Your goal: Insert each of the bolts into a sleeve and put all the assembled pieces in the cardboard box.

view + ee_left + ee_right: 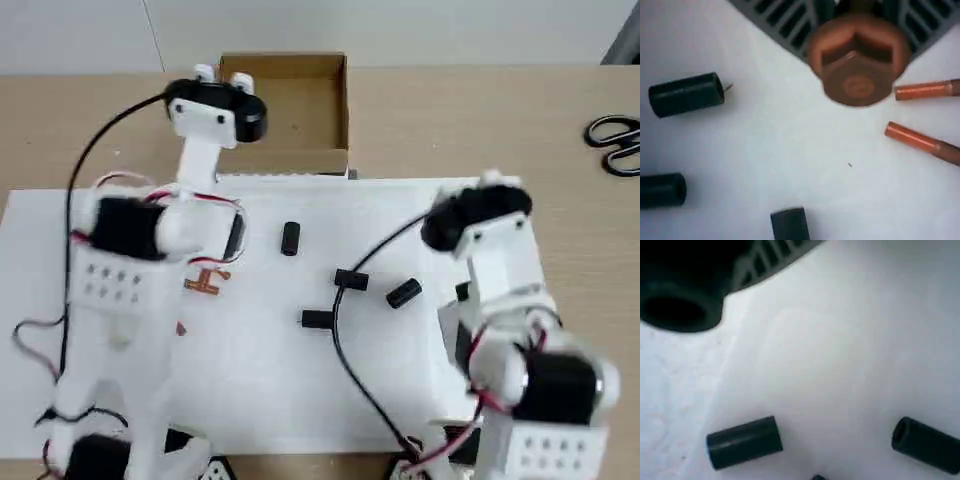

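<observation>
Over the white sheet (250, 380), clamping a bolt (857, 75) in left gripper (855, 25), sleeve (680, 310) in right gripper (710, 270); light, stiff, slick, so pinch mid-body.

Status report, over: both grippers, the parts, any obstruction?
Left gripper shut on bolt. Right gripper shut on sleeve. Not yet joined. Four loose sleeves on mat.

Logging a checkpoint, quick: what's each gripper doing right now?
Left gripper: closed on a copper bolt.
Right gripper: closed on a black sleeve.
</observation>
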Available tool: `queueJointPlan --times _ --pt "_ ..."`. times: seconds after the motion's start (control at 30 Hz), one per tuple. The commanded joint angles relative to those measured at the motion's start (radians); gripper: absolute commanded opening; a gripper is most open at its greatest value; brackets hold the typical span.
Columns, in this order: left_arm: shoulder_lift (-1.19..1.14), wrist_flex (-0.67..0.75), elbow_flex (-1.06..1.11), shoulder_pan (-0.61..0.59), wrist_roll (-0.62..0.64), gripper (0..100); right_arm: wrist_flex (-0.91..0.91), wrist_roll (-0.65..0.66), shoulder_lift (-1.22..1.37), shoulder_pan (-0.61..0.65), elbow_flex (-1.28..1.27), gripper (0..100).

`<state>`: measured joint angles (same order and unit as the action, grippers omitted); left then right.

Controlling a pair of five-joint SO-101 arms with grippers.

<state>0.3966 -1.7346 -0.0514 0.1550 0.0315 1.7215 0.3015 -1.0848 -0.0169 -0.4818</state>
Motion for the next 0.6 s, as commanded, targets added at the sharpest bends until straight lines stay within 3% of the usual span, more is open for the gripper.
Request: queueJointPlan --times 0.0,0.13,0.3,0.57 --pt "0.175 -0.012 -0.028 -0.014 0.008 1 -0.076 0.003 -0.166 0.008 -0.054 0.3" --pt "0.321 0.091 0.091 -0.02 0.028 1 -0.209 0.008 -0.371 0.008 -0.204 0.3" --pt "0.511 0.256 0.352 -0.08 0.181 1 -0.285 -0.003 -0.595 0.008 -0.427 0.3" --pt "0.887 0.658 0.848 -0.081 0.347 1 -0.372 -0.195 -0.725 0.05 -0.634 0.3"
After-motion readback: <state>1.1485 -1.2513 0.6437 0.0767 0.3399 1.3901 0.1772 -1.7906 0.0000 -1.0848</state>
